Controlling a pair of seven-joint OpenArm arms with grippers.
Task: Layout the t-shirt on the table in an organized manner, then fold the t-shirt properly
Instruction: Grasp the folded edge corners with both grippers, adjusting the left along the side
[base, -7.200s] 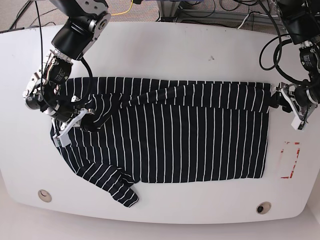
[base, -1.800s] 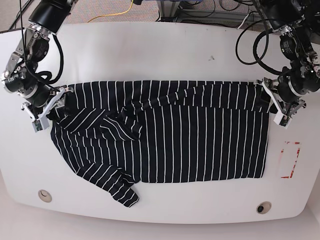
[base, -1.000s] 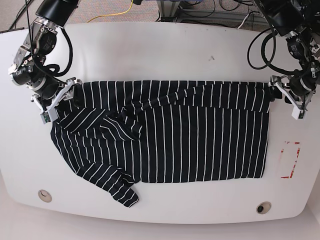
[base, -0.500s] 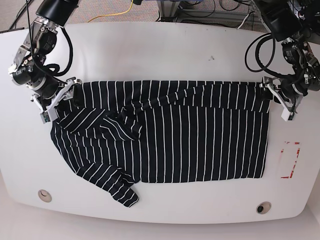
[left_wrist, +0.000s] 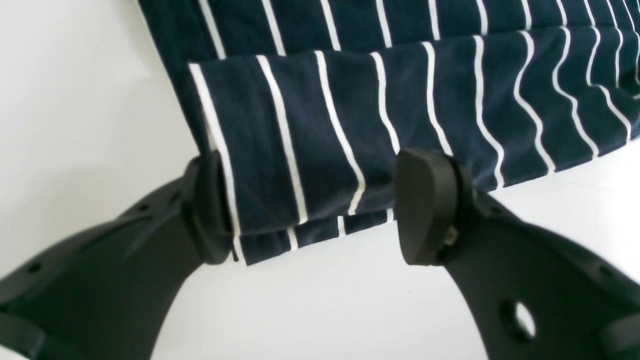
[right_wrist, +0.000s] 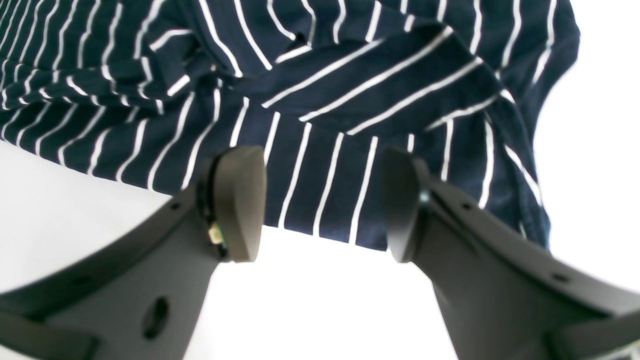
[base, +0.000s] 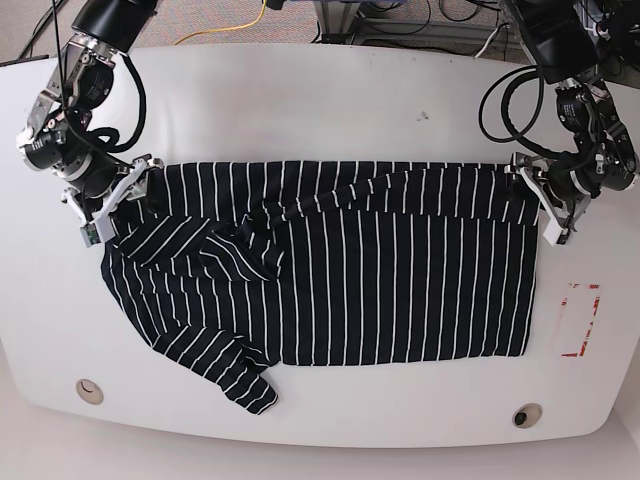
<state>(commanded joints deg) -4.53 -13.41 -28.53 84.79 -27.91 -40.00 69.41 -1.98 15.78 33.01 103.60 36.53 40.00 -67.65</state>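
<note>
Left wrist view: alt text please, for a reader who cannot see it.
The open left end effector straddles a folded corner of the black, white-striped t-shirt, one black finger on each side. The fabric lies on the glossy white table.

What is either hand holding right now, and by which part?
Nothing is held. Both hands are open: the left hand straddles the folded corner of the shirt, the right hand its edge at the other end, neither closed on the fabric.

Both wrist views crop the t-shirt (left_wrist: 350, 125).
</note>
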